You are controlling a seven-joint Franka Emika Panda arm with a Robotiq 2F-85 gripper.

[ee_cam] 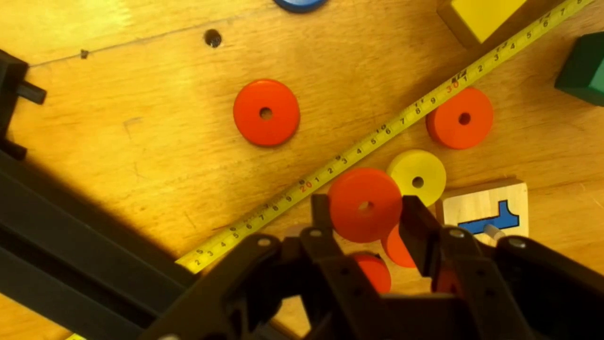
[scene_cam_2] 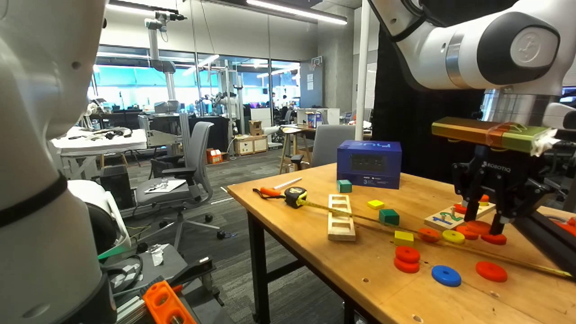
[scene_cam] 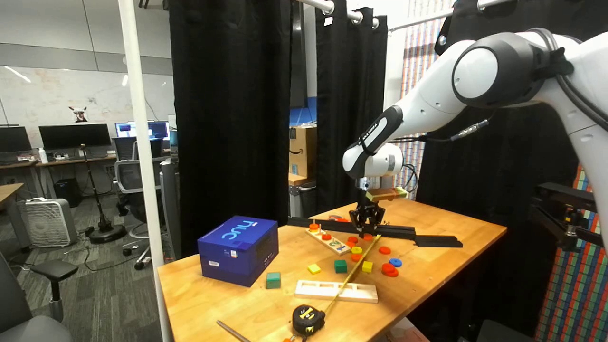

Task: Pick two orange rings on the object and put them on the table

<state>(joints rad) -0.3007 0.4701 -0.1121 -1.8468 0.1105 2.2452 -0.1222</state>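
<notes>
My gripper (scene_cam_2: 484, 225) points down over the table (scene_cam_2: 310, 225); it also shows in an exterior view (scene_cam: 368, 232). In the wrist view, both fingers touch the sides of an orange ring (ee_cam: 363, 184), which looks slightly larger than the rings lying on the table. More orange rings lie under and beside the fingers, partly hidden. Loose orange rings lie nearby, one flat (ee_cam: 255, 125) and one next to a yellow ring (ee_cam: 462, 134). The wooden peg board (scene_cam_2: 438, 219) stands beside the gripper and bears orange rings (scene_cam: 326, 236) on its pegs.
A yellow tape (ee_cam: 358, 151) runs across the table from the tape measure (scene_cam: 308, 319). A black bar (ee_cam: 85, 245) lies close to the gripper. Green blocks (scene_cam_2: 389, 217), yellow blocks (scene_cam_2: 403, 238), a blue ring (scene_cam_2: 446, 275), a slotted wooden frame (scene_cam_2: 341, 235) and a blue box (scene_cam_2: 369, 164) stand around.
</notes>
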